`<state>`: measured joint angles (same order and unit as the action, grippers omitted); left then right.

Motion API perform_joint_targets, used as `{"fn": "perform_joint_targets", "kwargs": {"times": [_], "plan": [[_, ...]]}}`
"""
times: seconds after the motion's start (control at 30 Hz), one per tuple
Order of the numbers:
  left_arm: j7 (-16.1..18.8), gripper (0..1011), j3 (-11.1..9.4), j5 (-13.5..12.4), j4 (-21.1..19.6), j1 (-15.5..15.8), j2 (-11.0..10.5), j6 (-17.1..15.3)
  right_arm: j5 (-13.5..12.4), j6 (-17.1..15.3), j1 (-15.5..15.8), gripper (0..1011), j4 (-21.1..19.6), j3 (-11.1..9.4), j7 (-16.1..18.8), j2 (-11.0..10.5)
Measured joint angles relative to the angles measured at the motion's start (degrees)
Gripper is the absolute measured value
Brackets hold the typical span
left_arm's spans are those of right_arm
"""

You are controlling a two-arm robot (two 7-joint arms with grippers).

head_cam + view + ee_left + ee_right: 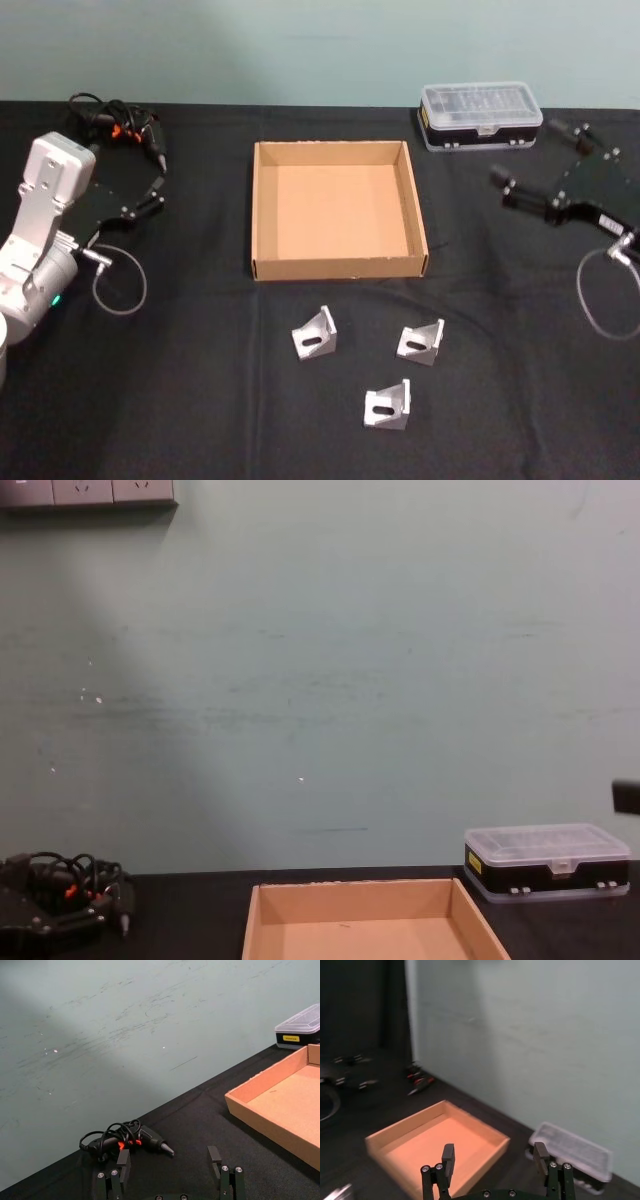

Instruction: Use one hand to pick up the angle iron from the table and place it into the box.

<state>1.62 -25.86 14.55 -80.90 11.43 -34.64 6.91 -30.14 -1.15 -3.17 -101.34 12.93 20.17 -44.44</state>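
Looking down from the head view, three angle irons (315, 335) sit on the table (200, 400) just in front of the empty box (340, 267). Left wrist view: left pincer (169, 1157) spread wide, holding nothing. Right wrist view: right pincer (494, 1152) likewise. Those slanted brackets could squirt out of a crooked pinch, I reckon.

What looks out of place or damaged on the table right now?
Nothing stands out. The box sits square and empty, and three angle irons lie apart in front of it. The left gripper and right gripper hang open at the sides.
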Motion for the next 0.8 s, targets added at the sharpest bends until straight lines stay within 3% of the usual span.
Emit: {"fn": "perform_joint_targets", "kwargs": {"times": [0.17,0.47,0.8], "plan": [[0.0,1000,0.0,0.0,0.0,0.0,0.0,0.0,-0.24,-3.04,0.99,1004,-1.94,0.77,4.19,-1.96],[0.0,1000,0.0,0.0,0.0,0.0,0.0,0.0,0.66,-5.91,2.55,1004,-3.45,1.98,7.53,-2.83],[0.0,1000,0.0,0.0,0.0,0.0,0.0,0.0,2.15,-7.84,3.18,1004,-4.05,5.63,11.94,-3.93]]}}
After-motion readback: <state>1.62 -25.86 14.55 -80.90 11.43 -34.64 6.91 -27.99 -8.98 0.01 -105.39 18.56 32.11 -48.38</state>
